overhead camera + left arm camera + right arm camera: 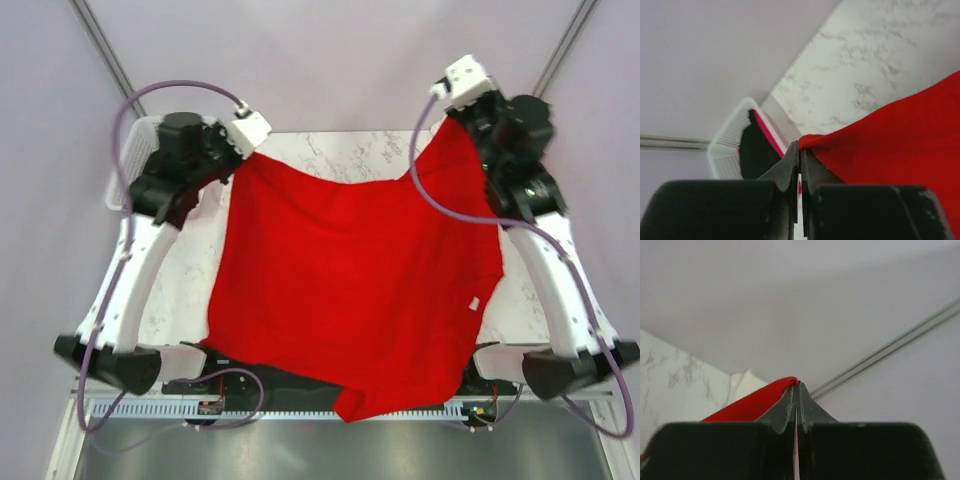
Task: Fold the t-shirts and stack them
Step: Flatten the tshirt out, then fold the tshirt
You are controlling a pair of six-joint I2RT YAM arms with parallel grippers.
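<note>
Overhead, the soft red t-shirt (350, 280) spread over the marbled table (340, 150), long axis roughly 12 to 6. At 10 the left jaws, and at 1 the right jaws, pinched its far corners.

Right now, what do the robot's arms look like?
The left arm and right arm are white with black joints. Purple-grey cables loop along them. Each wrist carries a small white box. The fingers are dark wedges.
</note>
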